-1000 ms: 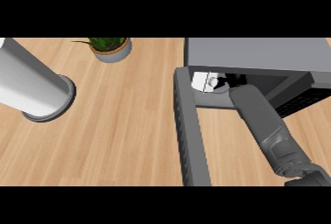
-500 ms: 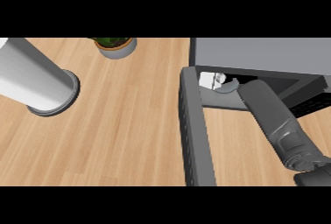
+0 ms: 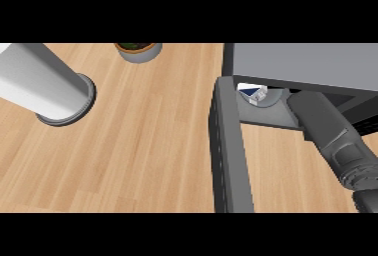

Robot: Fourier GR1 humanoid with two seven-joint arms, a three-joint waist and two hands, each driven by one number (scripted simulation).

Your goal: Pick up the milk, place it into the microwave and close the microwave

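The milk [image 3: 253, 94] lies inside the microwave [image 3: 310, 65], at the left end of the opening, just behind the front edge of the cavity floor. Only part of it shows: a white carton with a blue patch, its length running roughly from upper left to lower right in the head view. It lies tipped over, its top end pointing toward the front right of the cavity, though the microwave's grey top hides how far back it sits. A pale round plate lies under and beside it on the cavity floor.

The microwave door [image 3: 227, 150] stands open, swung out over the worktop [image 3: 148, 150] as a long dark grey slab running from the hinge at the cavity's left corner down to the lower edge of the view. It walls off the left side of the opening, leaving a lane of bare wood between door and right forearm.

The right forearm [image 3: 332, 135] reaches up from the lower right corner into the cavity, its far end passing under the microwave's top just right of the milk. The right hand itself is hidden inside, so I cannot tell whether its fingers are spread or curled, nor whether it touches the carton. The left hand does not show.

Left of the door the worktop is wide and open. A tall white cylinder [image 3: 40, 82] on a grey base stands near the left edge, and a small potted plant [image 3: 138, 50] sits at the top edge, both well apart from the microwave.
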